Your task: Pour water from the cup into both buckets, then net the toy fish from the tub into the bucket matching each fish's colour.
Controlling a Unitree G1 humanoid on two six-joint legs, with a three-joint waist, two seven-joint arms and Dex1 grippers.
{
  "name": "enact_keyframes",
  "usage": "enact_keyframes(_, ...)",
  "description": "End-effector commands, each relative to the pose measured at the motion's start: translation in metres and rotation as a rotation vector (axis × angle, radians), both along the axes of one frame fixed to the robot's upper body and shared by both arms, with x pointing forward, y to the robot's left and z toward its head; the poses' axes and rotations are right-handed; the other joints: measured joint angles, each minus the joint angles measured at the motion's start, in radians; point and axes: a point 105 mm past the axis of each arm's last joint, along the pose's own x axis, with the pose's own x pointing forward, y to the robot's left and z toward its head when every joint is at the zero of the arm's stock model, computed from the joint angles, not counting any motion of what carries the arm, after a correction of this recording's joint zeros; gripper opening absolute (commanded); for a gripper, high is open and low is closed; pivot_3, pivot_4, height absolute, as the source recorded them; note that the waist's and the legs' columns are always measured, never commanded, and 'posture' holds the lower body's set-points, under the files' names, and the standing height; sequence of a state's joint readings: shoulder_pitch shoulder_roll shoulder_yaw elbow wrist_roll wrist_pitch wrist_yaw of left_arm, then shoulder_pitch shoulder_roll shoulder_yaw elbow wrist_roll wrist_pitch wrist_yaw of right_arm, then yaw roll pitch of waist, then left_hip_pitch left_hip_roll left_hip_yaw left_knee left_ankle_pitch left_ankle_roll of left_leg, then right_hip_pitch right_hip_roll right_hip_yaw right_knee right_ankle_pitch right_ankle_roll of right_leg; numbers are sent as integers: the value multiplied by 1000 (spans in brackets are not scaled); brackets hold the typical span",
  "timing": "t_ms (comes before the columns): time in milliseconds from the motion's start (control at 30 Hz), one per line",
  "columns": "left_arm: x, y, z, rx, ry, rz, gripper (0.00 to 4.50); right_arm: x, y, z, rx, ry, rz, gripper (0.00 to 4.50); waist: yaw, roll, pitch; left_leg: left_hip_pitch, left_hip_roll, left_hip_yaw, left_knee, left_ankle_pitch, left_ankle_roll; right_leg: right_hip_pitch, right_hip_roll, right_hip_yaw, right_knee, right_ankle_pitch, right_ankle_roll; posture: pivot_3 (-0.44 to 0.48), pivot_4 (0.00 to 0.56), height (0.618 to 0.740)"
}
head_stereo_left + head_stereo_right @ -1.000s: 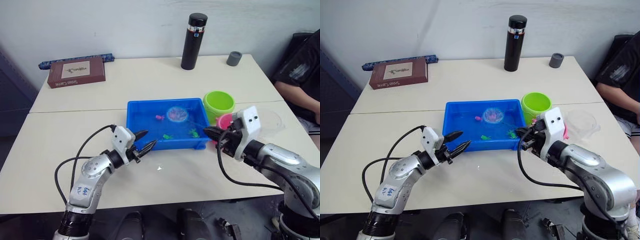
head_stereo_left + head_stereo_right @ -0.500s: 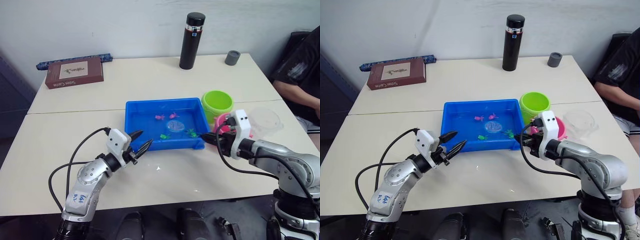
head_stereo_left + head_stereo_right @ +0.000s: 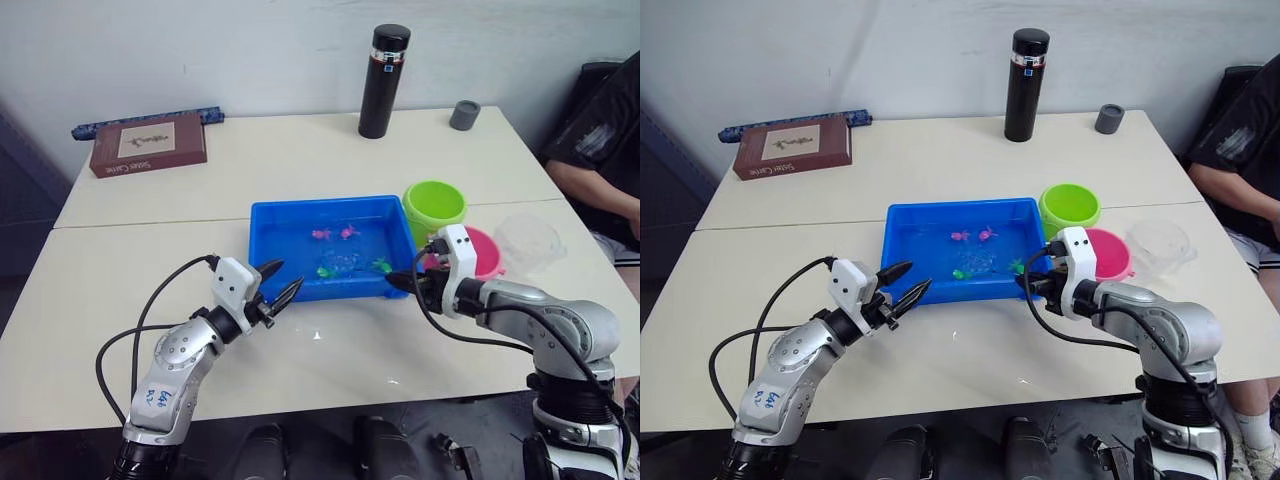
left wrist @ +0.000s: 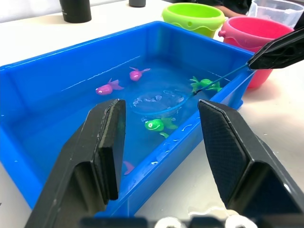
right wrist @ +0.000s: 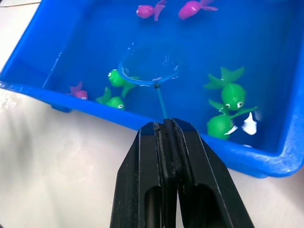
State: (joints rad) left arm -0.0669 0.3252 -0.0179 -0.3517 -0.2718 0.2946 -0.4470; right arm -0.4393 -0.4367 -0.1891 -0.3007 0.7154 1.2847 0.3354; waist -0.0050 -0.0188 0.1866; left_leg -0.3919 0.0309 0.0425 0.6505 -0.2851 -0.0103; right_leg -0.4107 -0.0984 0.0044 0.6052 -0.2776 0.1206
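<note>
Mid-table, blue tub [image 3: 268, 236] holding water and the toy fish; taken as the landmark for all else. Inside the tub: two pink fish [image 5: 147, 10] toward its far wall, a green fish [image 5: 231, 96] near its right end, another green fish [image 4: 159, 125] just beside the net hoop, a small pink fish [image 5: 77, 90] against the near wall.

At the tub's near right corner, right gripper [image 3: 402, 283], fingers pressed together on the thin handle of the net [image 5: 151, 71]; handle slanting over the tub's rim, hoop lying low in the water around mid-tub; whether any fish sits inside the hoop, cannot tell.

At the tub's near left corner, left gripper [image 3: 279, 285], fingers spread wide and holding nothing, tips just short of the tub's near wall, pointing toward it.

Right of the tub, touching or nearly touching its far right corner, green bucket [image 3: 435, 203]; just nearer than that, beside the tub's right end, pink bucket [image 3: 480, 250]; farther right of the pink bucket, clear cup [image 3: 530, 240], upright.

Well beyond the tub at the table's far edge, black flask [image 3: 384, 68] and, right of it, small grey cup [image 3: 464, 115]; far left of the tub, a brown book [image 3: 149, 144] with a blue strip [image 3: 146, 120] behind it.

Right of the tub past the cup, a person's dark sleeve [image 3: 602, 140] at the table's side.
</note>
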Motion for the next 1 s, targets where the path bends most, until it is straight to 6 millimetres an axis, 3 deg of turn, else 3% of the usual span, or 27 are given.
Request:
enact_keyframes(33, -5, -2, 13, -9, -55, -1, 2675, 13, -3, 9, 2, -43, -26, 0, -1, 0, 0, 0, 0, 0, 0, 0, 0, 0, 0, 0, 0, 0, 0, 0, 150, 740)
enact_keyframes(233, -7, 0, 13, -11, -54, 12, 2675, 31, -11, 6, 0, -34, -74, 0, 0, 0, 0, 0, 0, 0, -1, 0, 0, 0, 0, 0, -1, 0, 0, 0, 150, 740)
enact_keyframes(567, -10, 0, 12, -15, -53, 29, 2675, 42, -15, 3, -9, -32, -89, 0, 0, 0, 0, 0, 0, 1, -1, 0, 0, 0, 0, 0, -1, 0, 0, 0, 150, 740)
enact_keyframes(767, -10, -1, 12, -17, -54, 25, 2675, 47, -17, 22, -57, -165, -85, 0, 0, 0, 0, 0, 0, 1, -2, 0, 0, -1, 0, 0, -2, 0, 0, 0, 150, 740)
enact_keyframes(1000, -9, -2, 12, -17, -53, 17, 2675, 39, -14, 29, -82, -238, -79, 0, 0, 0, 0, -1, 0, 0, -3, 0, 0, -1, 0, 0, -3, 0, 0, 0, 150, 740)
